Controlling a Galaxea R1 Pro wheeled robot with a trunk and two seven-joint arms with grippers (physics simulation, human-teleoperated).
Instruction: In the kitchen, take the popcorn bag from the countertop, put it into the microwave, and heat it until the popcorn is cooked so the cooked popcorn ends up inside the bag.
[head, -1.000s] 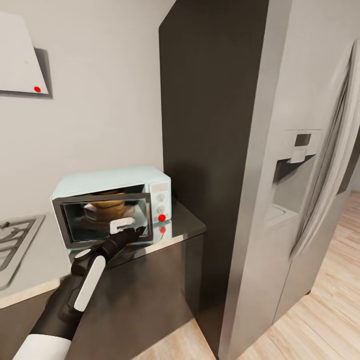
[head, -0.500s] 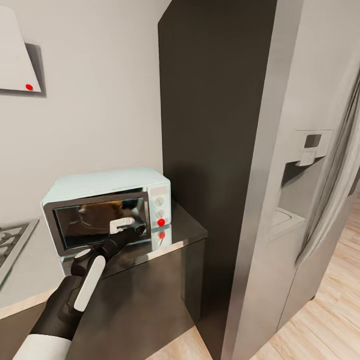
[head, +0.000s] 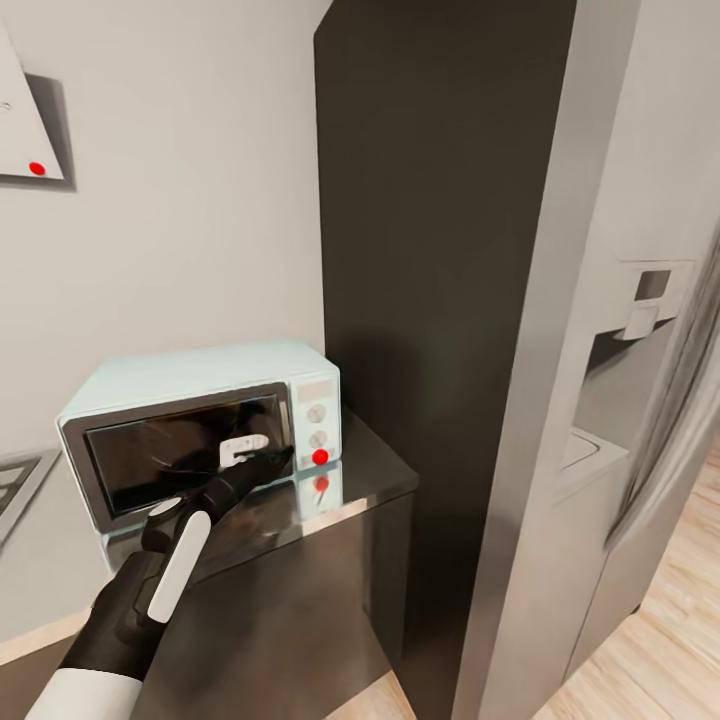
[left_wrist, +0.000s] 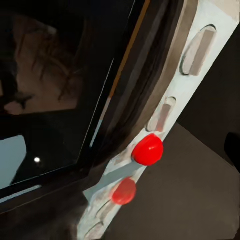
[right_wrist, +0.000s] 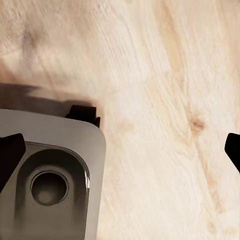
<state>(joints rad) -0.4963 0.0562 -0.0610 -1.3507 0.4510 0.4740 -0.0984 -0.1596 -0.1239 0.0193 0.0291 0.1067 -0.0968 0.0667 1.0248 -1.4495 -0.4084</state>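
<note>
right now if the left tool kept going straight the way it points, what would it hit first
Most likely the microwave front: the left tool points at the door's right edge, by the red knob on the white panel. Depth is unclear; it may already touch.

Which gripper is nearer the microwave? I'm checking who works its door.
Left. The left gripper is at the microwave door's front; the right gripper hangs over the wood floor.

Domestic kitchen. Evidence: a mint-blue microwave (head: 205, 420) stands on a grey metal countertop (head: 375, 470) over dark brown cabinet fronts (head: 290, 610). At 3 o'clock, a steel refrigerator (head: 600, 400) with a door dispenser (head: 610, 380). At 9 o'clock, a gas hob corner (head: 15, 485); at 10 o'clock, a white hood (head: 30, 130). Light wood floor (head: 670, 640), grey walls (head: 180, 200).
</note>
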